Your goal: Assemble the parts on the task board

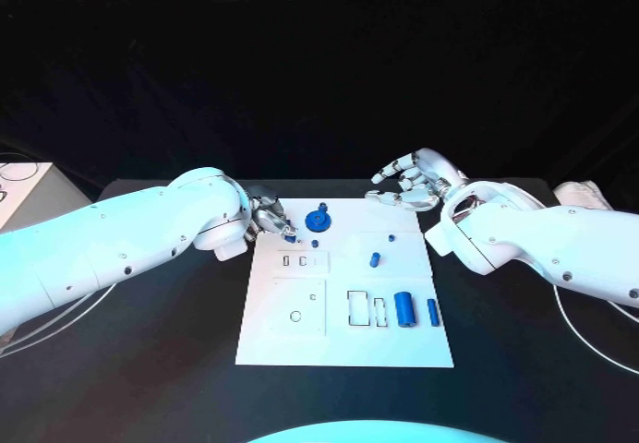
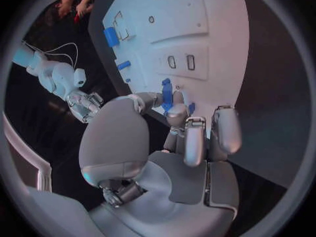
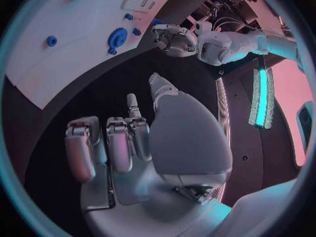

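Board (image 1: pixel 343 318) lies mid-table, no readable writing on it. Blue parts (image 1: pixel 415 310) sit by its right edge; a round knob (image 1: pixel 319 220) stands near the far edge. Left hand (image 1: pixel 271 221) pinches a small blue piece (image 2: pixel 167 95) at the far-left corner. Right hand (image 1: pixel 415 183) hovers past the far-right corner, fingers curled, holding nothing.

One white task board (image 1: pixel 343 343), two robot hands, left (image 1: pixel 267 220) and right (image 1: pixel 413 183), about seven blue parts

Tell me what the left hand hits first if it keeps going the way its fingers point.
Most likely the task board itself: the left hand pinches a small blue part just above the board's far-left corner. The blue knob stands beyond; depth is unclear.
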You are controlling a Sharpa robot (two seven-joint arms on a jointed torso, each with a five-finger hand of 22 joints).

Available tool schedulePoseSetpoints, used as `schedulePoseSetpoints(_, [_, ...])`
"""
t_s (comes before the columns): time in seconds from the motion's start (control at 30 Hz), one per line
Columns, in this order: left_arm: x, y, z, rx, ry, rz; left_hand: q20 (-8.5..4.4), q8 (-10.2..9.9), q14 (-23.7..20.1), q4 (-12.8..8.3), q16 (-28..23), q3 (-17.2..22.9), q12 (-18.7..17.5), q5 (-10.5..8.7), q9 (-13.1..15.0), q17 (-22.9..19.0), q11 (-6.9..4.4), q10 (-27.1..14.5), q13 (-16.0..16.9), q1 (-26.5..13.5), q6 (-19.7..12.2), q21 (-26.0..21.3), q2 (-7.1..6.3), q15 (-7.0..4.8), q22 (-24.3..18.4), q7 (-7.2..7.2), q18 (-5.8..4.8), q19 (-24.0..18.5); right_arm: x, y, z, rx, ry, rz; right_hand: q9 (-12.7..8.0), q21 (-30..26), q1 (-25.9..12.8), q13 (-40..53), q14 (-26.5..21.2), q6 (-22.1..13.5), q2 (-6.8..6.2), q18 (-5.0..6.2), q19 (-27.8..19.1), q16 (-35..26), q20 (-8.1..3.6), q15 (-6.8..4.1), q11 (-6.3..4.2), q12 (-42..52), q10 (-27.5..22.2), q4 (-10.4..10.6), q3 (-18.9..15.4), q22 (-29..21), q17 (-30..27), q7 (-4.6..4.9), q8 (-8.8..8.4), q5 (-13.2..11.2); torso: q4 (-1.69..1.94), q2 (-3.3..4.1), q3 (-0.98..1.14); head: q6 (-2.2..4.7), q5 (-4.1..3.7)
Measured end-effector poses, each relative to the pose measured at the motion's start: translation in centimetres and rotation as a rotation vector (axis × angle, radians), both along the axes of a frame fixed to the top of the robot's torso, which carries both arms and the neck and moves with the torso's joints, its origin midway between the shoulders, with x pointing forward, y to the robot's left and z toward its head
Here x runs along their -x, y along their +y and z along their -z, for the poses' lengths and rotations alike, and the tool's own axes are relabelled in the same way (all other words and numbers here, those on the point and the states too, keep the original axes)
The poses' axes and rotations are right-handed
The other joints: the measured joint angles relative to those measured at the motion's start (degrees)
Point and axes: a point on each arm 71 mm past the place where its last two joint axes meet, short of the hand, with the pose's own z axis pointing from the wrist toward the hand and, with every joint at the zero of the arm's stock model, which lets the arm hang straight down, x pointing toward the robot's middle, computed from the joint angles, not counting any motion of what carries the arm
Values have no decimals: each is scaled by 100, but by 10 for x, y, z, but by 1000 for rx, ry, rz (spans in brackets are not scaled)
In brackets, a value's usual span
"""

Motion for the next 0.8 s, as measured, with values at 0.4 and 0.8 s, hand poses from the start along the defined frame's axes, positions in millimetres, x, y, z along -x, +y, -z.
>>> schedulePoseSetpoints(0.4, [11, -21, 5, 0, -37, 36, -29, -3, 0, -34, 0, -22, 50, 237, 112, 0, -15, 82, 86, -31, 53, 40, -30, -41, 106, -13, 0, 71, 0, 0, 1, 1, 2, 0, 0, 0, 0, 0, 0, 0, 0, 0, 0, 0, 0, 0, 0, 0, 0, 0, 0, -1, 0, 0, 24, 0, -3, 2, -3, -45, 3])
schedulePoseSetpoints(0.8, [16, -25, 11, -32, -55, 59, -29, -32, 0, -37, 0, -25, 63, 275, 116, 0, -28, 110, 109, -68, 116, 41, -68, -41, 126, -36, 1, 71, 0, 1, 2, 2, 2, -1, 0, 0, 0, -1, 0, 0, 0, 0, 0, 0, 0, 0, 0, 0, 0, 0, 0, -1, 0, 0, 24, 0, -7, -1, 0, -82, 10])
